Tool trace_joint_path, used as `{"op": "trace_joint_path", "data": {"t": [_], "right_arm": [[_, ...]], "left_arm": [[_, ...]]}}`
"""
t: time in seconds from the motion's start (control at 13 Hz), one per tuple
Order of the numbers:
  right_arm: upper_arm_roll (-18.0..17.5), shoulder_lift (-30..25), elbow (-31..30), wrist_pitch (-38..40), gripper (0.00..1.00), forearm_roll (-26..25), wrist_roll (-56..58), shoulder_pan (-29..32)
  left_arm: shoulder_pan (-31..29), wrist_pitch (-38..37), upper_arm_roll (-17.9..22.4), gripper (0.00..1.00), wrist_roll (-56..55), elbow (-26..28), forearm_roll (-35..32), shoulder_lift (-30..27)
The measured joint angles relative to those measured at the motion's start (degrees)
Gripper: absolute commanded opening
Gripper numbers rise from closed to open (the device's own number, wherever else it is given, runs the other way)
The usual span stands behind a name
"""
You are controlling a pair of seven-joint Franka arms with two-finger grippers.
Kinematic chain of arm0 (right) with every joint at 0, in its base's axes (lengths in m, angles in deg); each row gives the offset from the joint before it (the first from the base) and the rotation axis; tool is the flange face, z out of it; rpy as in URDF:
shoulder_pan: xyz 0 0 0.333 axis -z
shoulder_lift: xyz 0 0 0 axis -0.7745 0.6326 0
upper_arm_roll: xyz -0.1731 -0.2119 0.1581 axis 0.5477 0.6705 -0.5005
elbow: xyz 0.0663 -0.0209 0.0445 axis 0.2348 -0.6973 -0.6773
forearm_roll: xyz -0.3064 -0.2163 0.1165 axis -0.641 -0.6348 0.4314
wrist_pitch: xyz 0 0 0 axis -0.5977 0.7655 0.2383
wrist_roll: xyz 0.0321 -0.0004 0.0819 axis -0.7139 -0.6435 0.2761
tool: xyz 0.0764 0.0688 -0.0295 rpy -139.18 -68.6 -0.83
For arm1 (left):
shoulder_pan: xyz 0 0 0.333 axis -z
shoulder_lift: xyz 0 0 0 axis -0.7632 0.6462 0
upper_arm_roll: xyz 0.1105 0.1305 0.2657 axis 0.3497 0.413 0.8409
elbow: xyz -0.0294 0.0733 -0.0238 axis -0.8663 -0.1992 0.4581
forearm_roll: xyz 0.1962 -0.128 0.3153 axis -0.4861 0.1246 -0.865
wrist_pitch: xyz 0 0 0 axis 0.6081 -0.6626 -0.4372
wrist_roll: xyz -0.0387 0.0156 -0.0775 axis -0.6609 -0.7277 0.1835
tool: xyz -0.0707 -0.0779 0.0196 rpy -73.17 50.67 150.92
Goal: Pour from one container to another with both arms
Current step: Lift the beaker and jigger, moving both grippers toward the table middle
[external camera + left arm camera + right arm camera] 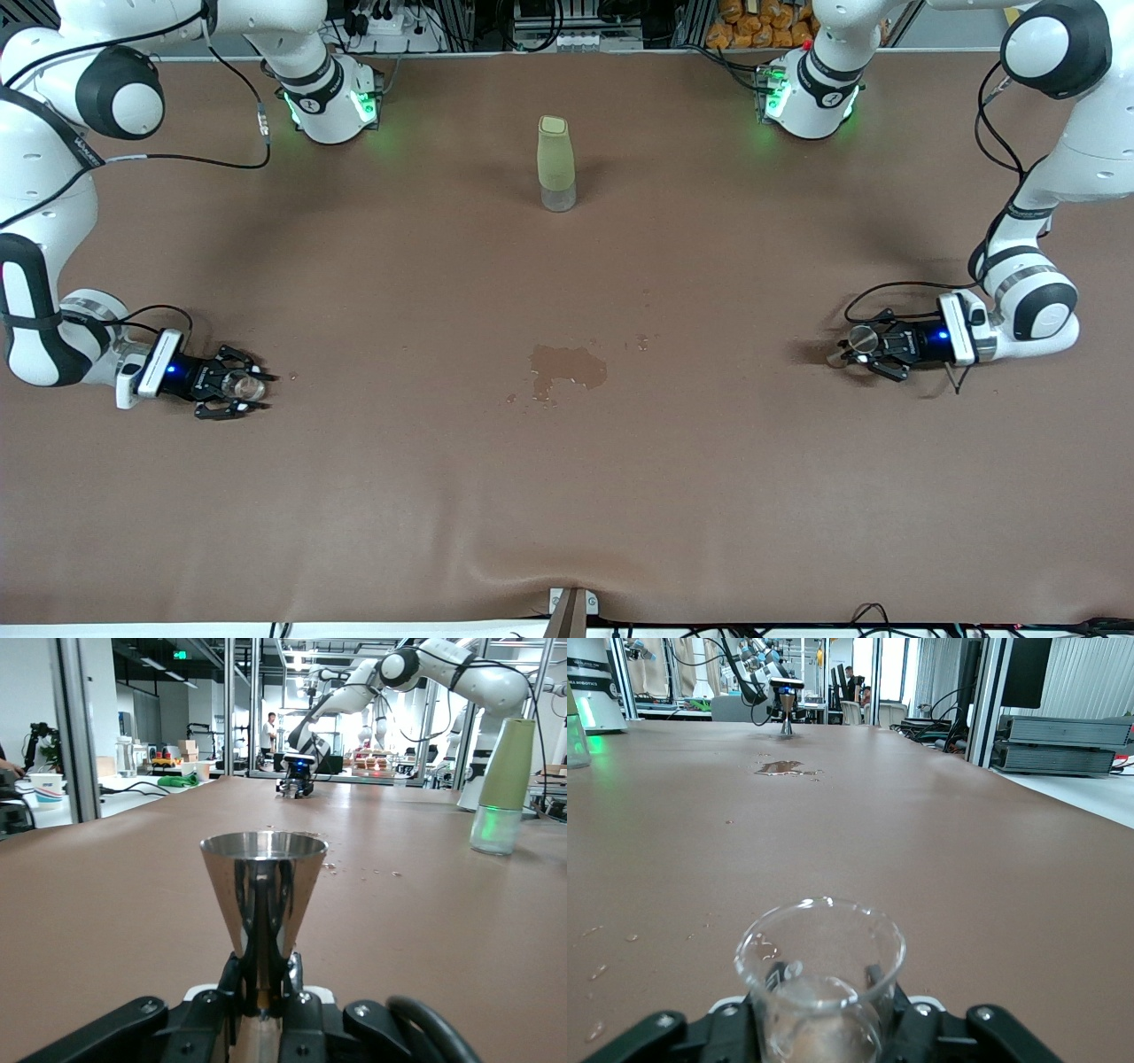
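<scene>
At opposite ends of the table, the left gripper (852, 347) clamps the steel jigger (860, 338) while the right gripper (251, 386) cradles the glass cup (241, 385), its fingers seemingly not fully tightened, with lifting, meeting and pouring all ahead.

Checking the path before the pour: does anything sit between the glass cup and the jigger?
Nothing upright does. Between the glass cup in the right gripper and the jigger in the left gripper lies only a flat wet patch; the green bottle stands farther back.
</scene>
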Motion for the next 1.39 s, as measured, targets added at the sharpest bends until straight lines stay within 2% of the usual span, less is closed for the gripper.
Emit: {"op": "trace_joint_path", "data": {"t": [0.31, 0.77, 1.39], "right_arm": [[0.0, 0.1, 0.0, -0.3, 0.03, 0.0, -0.1, 0.0], [0.0, 0.1, 0.0, -0.3, 0.04, 0.1, -1.5, 0.0], [-0.8, 0.3, 0.9, 5.7, 0.00, 0.5, -11.1, -0.2]], "left_arm": [[0.4, 0.0, -0.9, 0.00, -6.4, -4.1, 0.0, -0.3], [1.0, 0.0, -1.0, 0.00, -10.6, -6.3, 0.0, -0.3], [0.9, -1.3, -0.9, 0.00, -14.2, -8.5, -0.3, -0.4]]}}
